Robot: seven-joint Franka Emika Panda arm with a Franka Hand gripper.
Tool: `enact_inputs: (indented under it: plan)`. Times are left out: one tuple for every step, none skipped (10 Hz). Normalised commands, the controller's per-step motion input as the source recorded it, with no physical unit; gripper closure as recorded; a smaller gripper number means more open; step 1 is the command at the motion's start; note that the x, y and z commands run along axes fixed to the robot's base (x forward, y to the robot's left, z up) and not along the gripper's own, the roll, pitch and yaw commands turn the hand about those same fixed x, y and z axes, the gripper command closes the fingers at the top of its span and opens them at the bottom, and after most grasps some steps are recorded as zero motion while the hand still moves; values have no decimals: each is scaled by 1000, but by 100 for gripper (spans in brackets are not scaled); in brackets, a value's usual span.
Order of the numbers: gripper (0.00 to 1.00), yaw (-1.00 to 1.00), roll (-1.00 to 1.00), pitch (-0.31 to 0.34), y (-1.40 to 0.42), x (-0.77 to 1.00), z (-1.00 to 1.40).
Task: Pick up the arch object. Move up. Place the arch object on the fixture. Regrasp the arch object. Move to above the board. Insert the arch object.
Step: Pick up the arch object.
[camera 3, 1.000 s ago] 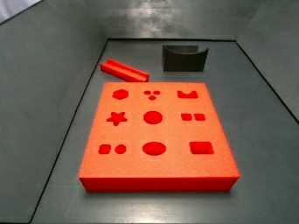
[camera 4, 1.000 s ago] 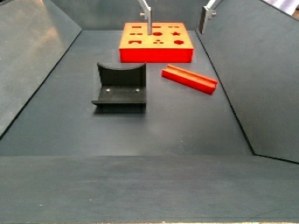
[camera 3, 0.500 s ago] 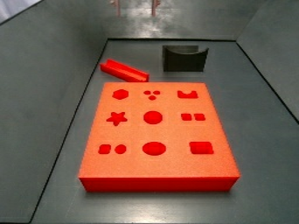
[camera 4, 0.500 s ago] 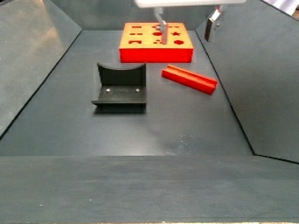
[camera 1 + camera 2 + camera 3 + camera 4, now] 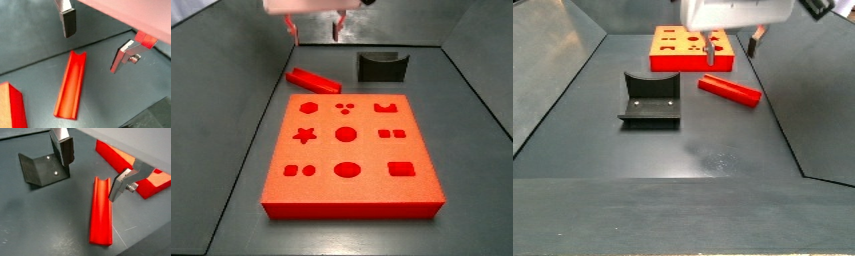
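The arch object (image 5: 311,79) is a long red bar lying flat on the dark floor beside the board's far left corner, left of the fixture. It shows in both wrist views (image 5: 72,85) (image 5: 101,210) and in a side view (image 5: 730,90). My gripper (image 5: 315,28) hangs above it, open and empty, well clear of it. Its fingers (image 5: 68,22) stand wide apart, with one end of the bar below the gap (image 5: 92,169). The dark fixture (image 5: 381,66) (image 5: 651,98) (image 5: 43,169) stands empty. The orange-red board (image 5: 352,150) (image 5: 680,48) lies flat with shaped holes.
Sloping grey walls (image 5: 245,90) (image 5: 800,100) close in the floor on both sides. A corner of the board (image 5: 123,160) lies close beside the bar.
My gripper has come down further in both side views and now hangs over the arch object. The bar, fixture and board have not moved.
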Motion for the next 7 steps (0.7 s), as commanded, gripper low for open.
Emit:
enact_inputs:
  plan:
    - [0, 163, 0, -163, -106, 0, -609]
    - [0, 134, 0, -239, -151, -69, -651]
    - [0, 209, 50, -243, -220, -26, -711]
    - [0, 200, 34, -277, -229, -80, -649]
    - [0, 197, 47, -293, -234, -129, -637]
    - [0, 343, 137, -306, -134, -60, -557]
    - [0, 554, 254, -280, -14, -51, -377]
